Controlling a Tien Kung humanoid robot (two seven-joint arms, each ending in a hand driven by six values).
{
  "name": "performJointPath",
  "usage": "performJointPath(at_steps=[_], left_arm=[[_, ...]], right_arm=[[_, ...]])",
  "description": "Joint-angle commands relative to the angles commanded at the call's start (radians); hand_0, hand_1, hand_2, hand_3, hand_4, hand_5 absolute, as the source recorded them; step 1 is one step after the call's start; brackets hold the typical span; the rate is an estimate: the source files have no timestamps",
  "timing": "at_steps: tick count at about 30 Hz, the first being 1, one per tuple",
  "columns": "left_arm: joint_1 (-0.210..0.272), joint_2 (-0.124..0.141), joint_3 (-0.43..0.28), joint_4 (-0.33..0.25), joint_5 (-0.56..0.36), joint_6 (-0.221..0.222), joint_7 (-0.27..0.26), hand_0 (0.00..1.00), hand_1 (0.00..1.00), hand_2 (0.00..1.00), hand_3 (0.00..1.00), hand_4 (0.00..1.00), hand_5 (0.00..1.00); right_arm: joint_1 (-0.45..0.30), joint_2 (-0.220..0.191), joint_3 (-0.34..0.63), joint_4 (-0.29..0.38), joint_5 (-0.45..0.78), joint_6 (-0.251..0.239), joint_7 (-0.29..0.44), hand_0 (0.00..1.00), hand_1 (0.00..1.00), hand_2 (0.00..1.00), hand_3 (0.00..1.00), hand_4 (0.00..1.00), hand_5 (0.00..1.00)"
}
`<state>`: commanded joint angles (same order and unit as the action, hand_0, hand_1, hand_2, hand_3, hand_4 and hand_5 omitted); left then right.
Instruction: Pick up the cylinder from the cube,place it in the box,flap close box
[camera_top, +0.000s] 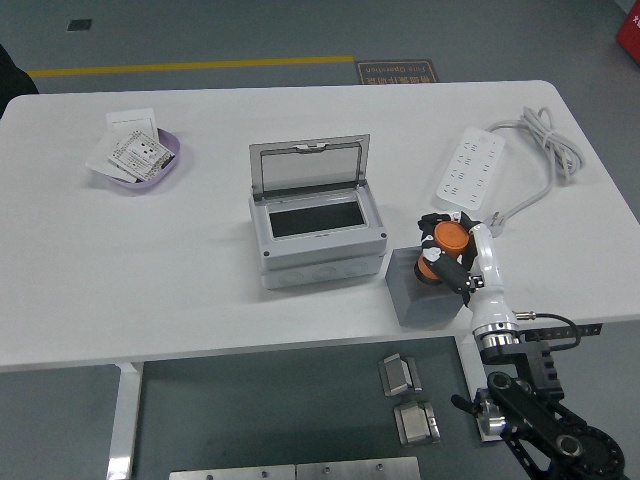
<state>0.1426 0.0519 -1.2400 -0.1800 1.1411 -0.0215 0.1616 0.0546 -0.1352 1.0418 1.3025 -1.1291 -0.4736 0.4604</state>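
Now our right hand is wrapped tight around the orange cylinder just above the gray cube, so we should carry it slowly, holding it level, over to the open box.

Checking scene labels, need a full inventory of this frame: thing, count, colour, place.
orange cylinder: 1, orange, tilted in the right hand above the cube
grey cube: 1, grey, near edge, right of the box
grey plastic box with hinged lid: 1, light grey, lid raised, table centre
white power strip with cable: 1, white, far right
purple dish of paper cards: 1, purple with white cards, far left
white table: 1, white
metal brackets: 2, grey, floor below the near edge
right hand: 1, black fingers, white wrist, gripping the cylinder
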Motion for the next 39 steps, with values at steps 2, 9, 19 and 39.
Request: performJointPath(at_steps=[2, 9, 19, 39], left_arm=[[-0.001, 0.0, 0.0, 0.0, 0.0, 0.0, -0.001, 0.649, 0.644, 0.525, 0.66, 0.694, 0.337], [0.0, 0.0, -0.01, 0.0, 0.009, 0.0, 0.002, 0.649, 0.644, 0.53, 0.66, 0.694, 0.337], [0.002, 0.005, -0.107, 0.0, 0.097, 0.005, 0.05, 0.65, 0.645, 0.532, 0.66, 0.692, 0.336], [-0.002, 0.025, -0.225, 0.0, 0.202, 0.015, 0.135, 0.65, 0.645, 0.537, 0.659, 0.691, 0.333]], right_arm=[[0.001, -0.001, 0.004, 0.006, -0.007, -0.005, -0.003, 0.408, 0.26, 0.372, 0.313, 0.002, 0.002], [0.024, -0.014, -0.015, 0.05, -0.084, -0.063, -0.051, 0.392, 0.235, 0.367, 0.3, 0.002, 0.002], [0.195, -0.033, -0.156, 0.063, -0.301, -0.125, -0.213, 0.099, 0.179, 0.376, 0.295, 0.002, 0.002], [0.612, 0.074, -0.475, -0.177, -0.758, -0.028, -0.513, 0.003, 0.139, 0.376, 0.273, 0.002, 0.002]])
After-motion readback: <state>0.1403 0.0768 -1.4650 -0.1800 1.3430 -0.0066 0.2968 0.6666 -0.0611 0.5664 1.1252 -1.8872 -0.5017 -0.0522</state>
